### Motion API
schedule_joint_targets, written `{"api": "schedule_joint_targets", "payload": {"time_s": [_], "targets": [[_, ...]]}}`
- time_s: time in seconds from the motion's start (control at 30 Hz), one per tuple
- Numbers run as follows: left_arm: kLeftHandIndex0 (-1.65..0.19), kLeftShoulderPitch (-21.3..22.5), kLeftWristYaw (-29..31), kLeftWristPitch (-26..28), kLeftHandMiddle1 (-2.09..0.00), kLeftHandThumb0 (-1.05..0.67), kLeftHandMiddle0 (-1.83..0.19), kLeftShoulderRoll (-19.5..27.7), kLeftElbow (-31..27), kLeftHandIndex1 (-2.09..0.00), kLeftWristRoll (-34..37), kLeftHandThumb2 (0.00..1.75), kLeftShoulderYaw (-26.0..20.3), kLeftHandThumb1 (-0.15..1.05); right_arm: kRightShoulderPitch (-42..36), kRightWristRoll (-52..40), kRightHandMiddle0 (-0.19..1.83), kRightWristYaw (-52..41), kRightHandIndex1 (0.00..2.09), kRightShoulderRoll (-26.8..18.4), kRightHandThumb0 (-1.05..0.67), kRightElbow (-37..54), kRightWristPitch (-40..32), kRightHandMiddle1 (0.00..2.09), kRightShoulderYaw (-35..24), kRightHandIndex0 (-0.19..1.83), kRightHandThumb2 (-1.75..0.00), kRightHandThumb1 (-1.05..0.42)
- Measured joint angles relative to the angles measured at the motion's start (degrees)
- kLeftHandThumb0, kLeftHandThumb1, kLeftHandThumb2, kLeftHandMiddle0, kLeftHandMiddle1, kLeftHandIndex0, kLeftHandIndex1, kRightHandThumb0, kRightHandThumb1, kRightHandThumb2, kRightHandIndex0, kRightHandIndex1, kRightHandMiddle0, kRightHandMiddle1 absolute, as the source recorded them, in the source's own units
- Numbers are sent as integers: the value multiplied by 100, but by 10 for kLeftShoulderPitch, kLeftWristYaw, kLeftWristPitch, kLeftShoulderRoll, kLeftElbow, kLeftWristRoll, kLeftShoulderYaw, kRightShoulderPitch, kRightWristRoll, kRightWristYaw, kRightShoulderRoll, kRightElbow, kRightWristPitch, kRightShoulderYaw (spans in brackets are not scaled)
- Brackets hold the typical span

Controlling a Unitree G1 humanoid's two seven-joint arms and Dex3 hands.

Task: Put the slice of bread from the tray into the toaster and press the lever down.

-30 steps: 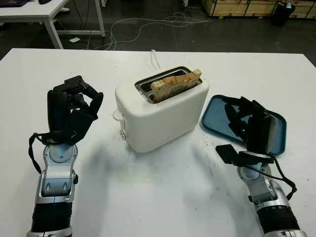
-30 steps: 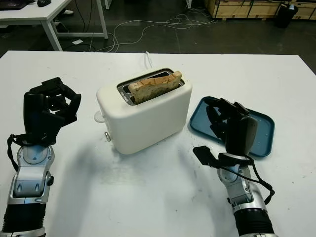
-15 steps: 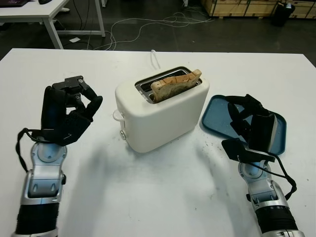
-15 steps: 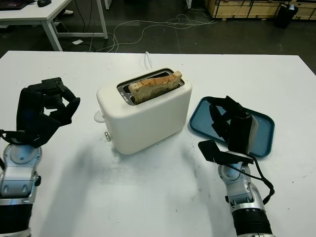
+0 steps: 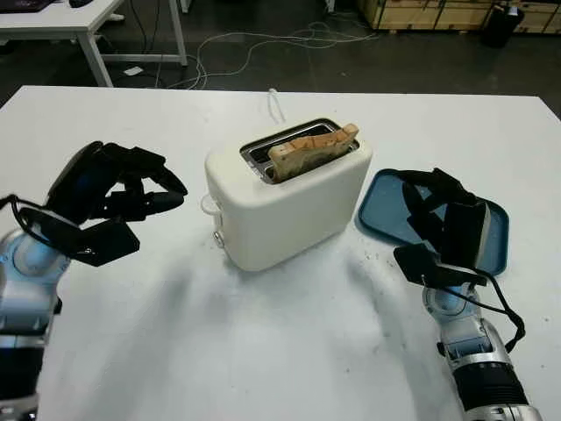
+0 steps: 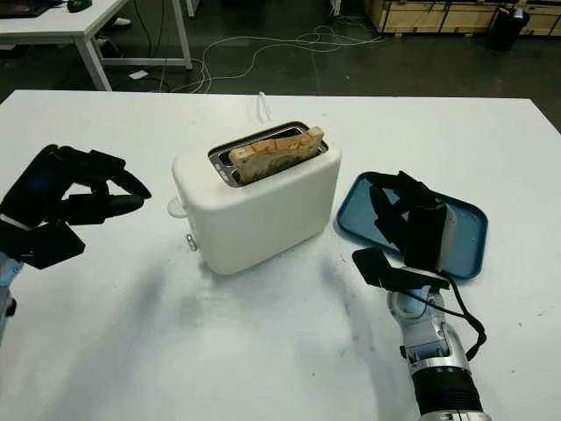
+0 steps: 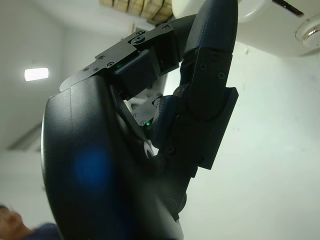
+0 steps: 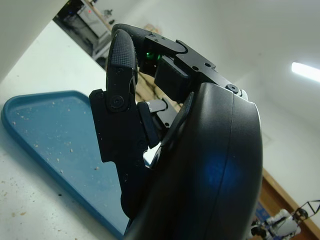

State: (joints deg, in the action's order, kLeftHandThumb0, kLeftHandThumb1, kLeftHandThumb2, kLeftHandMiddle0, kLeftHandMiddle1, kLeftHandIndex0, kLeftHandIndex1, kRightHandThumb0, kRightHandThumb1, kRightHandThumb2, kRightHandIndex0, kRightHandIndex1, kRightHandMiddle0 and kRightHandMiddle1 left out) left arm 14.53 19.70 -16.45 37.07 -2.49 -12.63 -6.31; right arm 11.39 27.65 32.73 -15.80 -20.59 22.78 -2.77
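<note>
A white toaster (image 5: 289, 202) stands mid-table with a browned slice of bread (image 5: 314, 145) sticking up out of its slot. Its white lever tab (image 5: 209, 203) juts from the end that faces my left hand, above a small knob (image 5: 216, 237). My left hand (image 5: 131, 206) hovers left of that end, nearly shut, its fingers pointing at the lever with a gap between. The blue tray (image 5: 386, 206) lies right of the toaster, bare but for crumbs. My right hand (image 5: 434, 228) stands upright over the tray's near edge, mostly closed and holding nothing.
The toaster's white cable (image 5: 276, 103) runs off the table's far edge. Bare white tabletop lies in front of the toaster and between my arms. Beyond the table are floor cables (image 5: 263, 44) and another desk (image 5: 79, 17).
My left hand has swung down and leftward, and its curled fingers have stretched out towards the toaster's lever end. My right hand stayed in place. Bread and toaster are unmoved.
</note>
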Motion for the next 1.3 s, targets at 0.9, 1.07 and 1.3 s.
{"api": "schedule_joint_targets", "payload": {"time_s": [0.9,1.07,1.3], "targets": [[-126,101,7,-154,-144,-80,-119,42,124,-2,-79,9,79,92,0,0,96,0,175,0,-58,-3,0,68,-3,76,-41,-92],[-126,103,7,-156,-145,-80,-119,43,128,-2,-88,9,80,92,0,0,91,0,175,0,-58,-3,0,77,-3,76,-41,-92],[-127,103,7,-157,-146,-79,-117,44,124,-2,-88,9,80,92,0,0,87,1,175,0,-58,-3,0,88,-3,76,-41,-92]]}}
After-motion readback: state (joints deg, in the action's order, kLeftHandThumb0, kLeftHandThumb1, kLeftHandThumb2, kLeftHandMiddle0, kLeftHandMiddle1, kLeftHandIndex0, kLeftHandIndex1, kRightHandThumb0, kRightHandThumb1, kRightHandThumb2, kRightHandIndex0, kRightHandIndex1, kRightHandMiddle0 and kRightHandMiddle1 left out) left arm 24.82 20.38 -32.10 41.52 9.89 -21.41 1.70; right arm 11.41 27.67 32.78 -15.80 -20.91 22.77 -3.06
